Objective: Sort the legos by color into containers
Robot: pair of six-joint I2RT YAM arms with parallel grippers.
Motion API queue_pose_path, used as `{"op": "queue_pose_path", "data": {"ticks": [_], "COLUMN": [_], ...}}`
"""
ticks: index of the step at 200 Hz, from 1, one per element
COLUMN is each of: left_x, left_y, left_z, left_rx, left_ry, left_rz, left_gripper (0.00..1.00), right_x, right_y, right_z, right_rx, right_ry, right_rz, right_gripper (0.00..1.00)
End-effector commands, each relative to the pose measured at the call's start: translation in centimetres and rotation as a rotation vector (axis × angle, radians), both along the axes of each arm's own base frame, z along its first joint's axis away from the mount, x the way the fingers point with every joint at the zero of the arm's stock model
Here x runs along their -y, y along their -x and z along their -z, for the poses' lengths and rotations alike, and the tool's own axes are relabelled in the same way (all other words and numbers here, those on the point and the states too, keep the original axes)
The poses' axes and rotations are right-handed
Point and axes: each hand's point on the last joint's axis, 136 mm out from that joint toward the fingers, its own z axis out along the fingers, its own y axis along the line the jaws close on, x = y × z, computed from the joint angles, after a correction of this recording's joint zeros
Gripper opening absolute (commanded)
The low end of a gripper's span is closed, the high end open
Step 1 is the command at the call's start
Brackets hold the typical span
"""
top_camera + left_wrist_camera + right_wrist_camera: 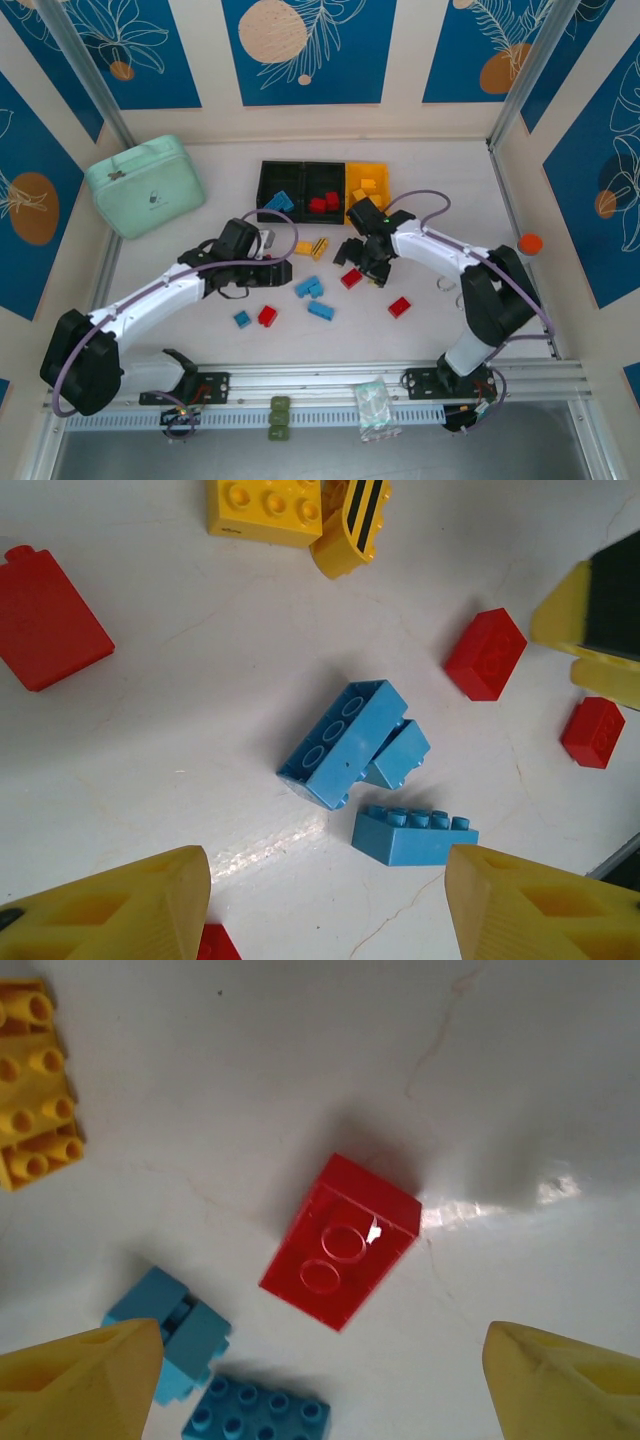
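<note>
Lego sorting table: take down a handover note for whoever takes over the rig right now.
Hands: the left hand is open and empty, above the blue legos. The right hand is open and empty, above a red lego.
Done: the containers hold blue in the left black bin, red in the middle black bin and yellow in the yellow bin.
Left to do: several blue and red bricks, a yellow lego and the striped lego lie loose on the table.
</note>
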Motion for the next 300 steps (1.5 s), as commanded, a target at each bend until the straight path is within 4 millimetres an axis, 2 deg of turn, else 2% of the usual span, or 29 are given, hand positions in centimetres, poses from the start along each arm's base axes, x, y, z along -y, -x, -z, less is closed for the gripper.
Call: {"op": "queue_pose_path", "data": {"ticks": [1, 28, 61, 98, 122, 149, 176, 206, 239, 272, 300], "left_x": [-0.4, -0.7, -0.8, -0.8, -0.7, -0.6, -0.6, -0.8, -1.2, -1.7, -1.7], "left_y": [0.1, 0.4, 0.5, 0.4, 0.3, 0.2, 0.1, 0.0, -0.4, -0.9, -1.1], "left_z": [-0.4, -0.1, 0.3, 0.5, 0.6, 0.7, 0.6, 0.2, -0.9, -1.7, -1.9], "left_rx": [0.023, 0.016, 0.006, 0.0, -0.003, -0.004, -0.001, 0.014, 0.047, 0.077, 0.073], "left_ry": [-0.003, -0.012, -0.013, -0.016, -0.014, -0.011, -0.012, -0.01, 0.007, 0.011, 0.011], "left_rz": [-0.017, -0.026, -0.035, -0.038, -0.039, -0.04, -0.044, -0.059, -0.099, -0.137, -0.144], "left_gripper": [0.63, 0.63, 0.63, 0.62, 0.63, 0.62, 0.63, 0.62, 0.62, 0.63, 0.62], "right_x": [-0.3, -0.3, -1.0, -1.4, -1.6, -1.7, -1.8, -2.2, -3.2, -4.1, -5.2], "right_y": [-0.4, -0.6, -0.8, -0.9, -0.8, -1.0, -2.1, -4.8, -8.6, -12.9, -16.5], "right_z": [0.7, 1.9, 3.4, 3.7, 3.5, 2.5, -0.1, -3.6, -6.2, -7.6, -7.7], "right_rx": [-0.062, -0.13, -0.152, -0.144, -0.133, -0.104, -0.021, 0.076, 0.149, 0.202, 0.216], "right_ry": [0.031, 0.078, 0.07, 0.063, 0.05, 0.032, 0.02, -0.001, -0.034, -0.047, -0.07], "right_rz": [0.04, 0.057, 0.048, 0.021, 0.002, -0.021, -0.058, -0.096, -0.128, -0.141, -0.145], "right_gripper": [0.83, 0.82, 0.72, 0.51, 0.37, 0.33, 0.33, 0.33, 0.33, 0.33, 0.33]}}
